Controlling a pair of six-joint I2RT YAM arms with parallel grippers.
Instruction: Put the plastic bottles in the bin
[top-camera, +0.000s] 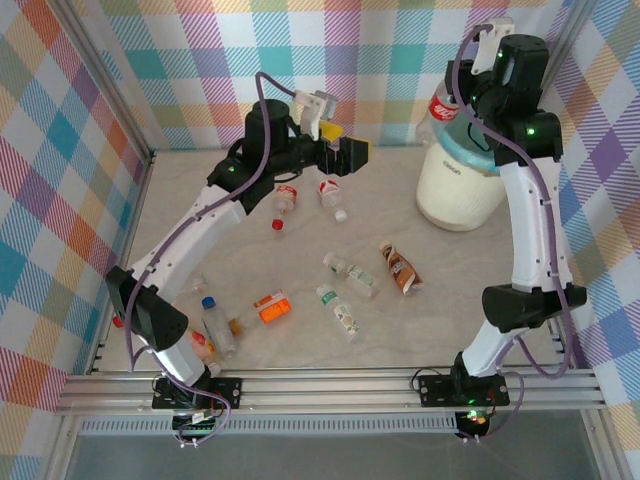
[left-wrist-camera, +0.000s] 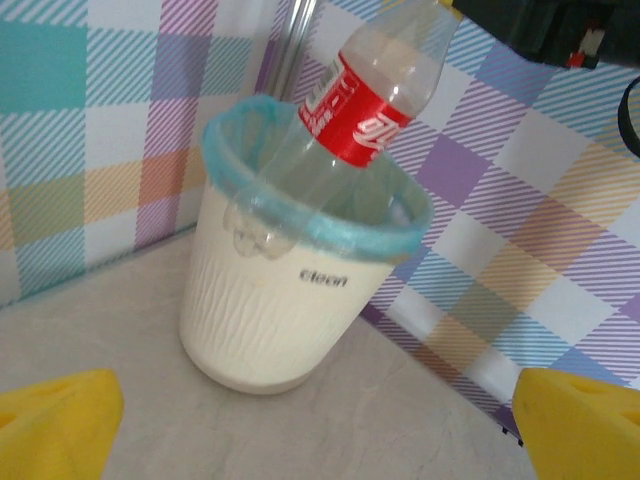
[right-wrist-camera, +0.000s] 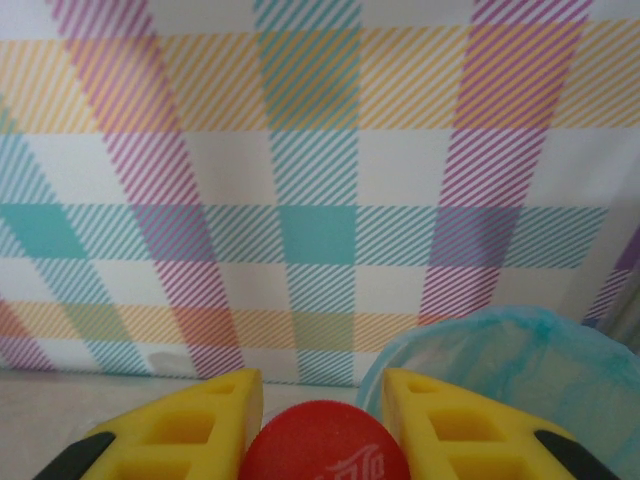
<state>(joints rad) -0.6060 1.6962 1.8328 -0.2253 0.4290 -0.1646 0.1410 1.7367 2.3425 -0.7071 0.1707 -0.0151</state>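
1. Cream-white round ribbed plastic bin (top-camera: 455, 195) with a light blue liner is standing at the table's (top-camera: 450, 320) far right corner.
2. Large clear plastic bottle with a red label (left-wrist-camera: 350, 110) is hanging tilted over the bin's rim; its base is not yet inside.
3. Right gripper (right-wrist-camera: 325, 420) is clamping this bottle's red cap (right-wrist-camera: 325, 450) between its yellow fingers.
4. Left gripper (top-camera: 352, 153) is hovering with its fingers spread wide, holding nothing.
5. Small plastic bottles (top-camera: 350, 275) are lying scattered on the table.
6. The drop seems to be in hand; next, the base should be inside the rim before the right fingers are releasing.
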